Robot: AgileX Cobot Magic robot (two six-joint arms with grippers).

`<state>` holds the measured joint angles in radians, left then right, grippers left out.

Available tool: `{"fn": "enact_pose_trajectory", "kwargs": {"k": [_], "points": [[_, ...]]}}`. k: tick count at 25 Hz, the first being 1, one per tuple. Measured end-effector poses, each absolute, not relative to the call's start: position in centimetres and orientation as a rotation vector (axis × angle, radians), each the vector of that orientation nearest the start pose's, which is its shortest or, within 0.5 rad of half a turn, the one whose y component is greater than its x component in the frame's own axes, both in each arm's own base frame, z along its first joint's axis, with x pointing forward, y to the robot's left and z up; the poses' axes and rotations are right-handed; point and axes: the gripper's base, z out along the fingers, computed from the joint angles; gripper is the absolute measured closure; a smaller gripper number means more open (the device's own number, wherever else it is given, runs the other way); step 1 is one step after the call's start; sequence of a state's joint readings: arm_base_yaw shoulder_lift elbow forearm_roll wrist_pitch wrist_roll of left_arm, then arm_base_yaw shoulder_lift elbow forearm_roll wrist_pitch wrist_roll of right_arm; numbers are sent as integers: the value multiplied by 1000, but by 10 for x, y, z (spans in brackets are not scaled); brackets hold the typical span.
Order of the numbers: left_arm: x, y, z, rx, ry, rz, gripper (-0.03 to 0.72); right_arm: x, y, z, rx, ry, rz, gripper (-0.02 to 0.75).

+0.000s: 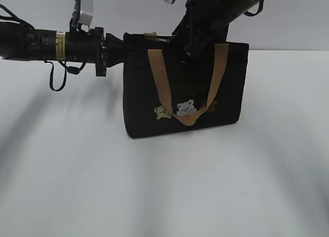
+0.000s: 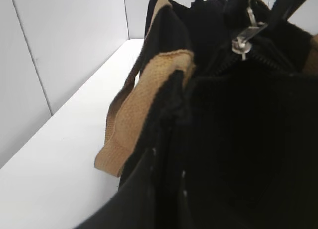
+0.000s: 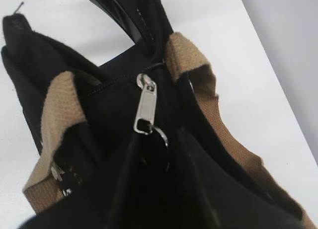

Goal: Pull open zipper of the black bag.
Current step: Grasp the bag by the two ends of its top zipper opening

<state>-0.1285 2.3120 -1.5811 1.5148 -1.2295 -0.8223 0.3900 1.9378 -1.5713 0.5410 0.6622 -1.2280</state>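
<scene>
The black bag (image 1: 185, 88) stands upright on the white table, its tan handles hanging down over the front. My left gripper (image 1: 119, 46) reaches in level from the left and is shut on the bag's top left corner fabric (image 2: 171, 139). The zipper (image 3: 117, 81) runs along the top rim, and its silver pull (image 3: 145, 104) lies near the left end. My right gripper (image 3: 159, 149) comes down from above. Its dark fingers (image 3: 198, 174) have closed in on both sides of the pull's ring (image 3: 163, 137). The pull (image 2: 247, 36) also shows in the left wrist view, between those fingers.
White table (image 1: 164, 196) stretches in front of and beside the bag, with a pale wall (image 1: 288, 21) close behind it. The rear tan handle (image 2: 134, 114) droops over the back of the bag towards the wall.
</scene>
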Motion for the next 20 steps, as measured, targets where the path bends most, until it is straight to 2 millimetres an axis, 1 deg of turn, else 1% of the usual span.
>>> {"fn": "enact_pose_trajectory", "kwargs": {"k": [2, 5, 6, 7, 11, 20], "points": [[445, -144, 158, 1250, 1327, -922, 669, 396, 194, 259, -1441, 1907, 208, 577], [445, -144, 158, 1250, 1327, -922, 669, 396, 194, 259, -1441, 1907, 208, 691], [446, -144, 158, 1250, 1328, -922, 669, 396, 194, 259, -1443, 1908, 210, 722], [446, -144, 158, 1250, 1328, -922, 669, 396, 194, 259, -1444, 1908, 210, 734], [445, -144, 158, 1251, 1327, -923, 669, 395, 194, 260, -1443, 1913, 217, 738], [444, -146, 159, 1254, 1315, -937, 669, 388, 192, 272, -1439, 1913, 234, 740]]}}
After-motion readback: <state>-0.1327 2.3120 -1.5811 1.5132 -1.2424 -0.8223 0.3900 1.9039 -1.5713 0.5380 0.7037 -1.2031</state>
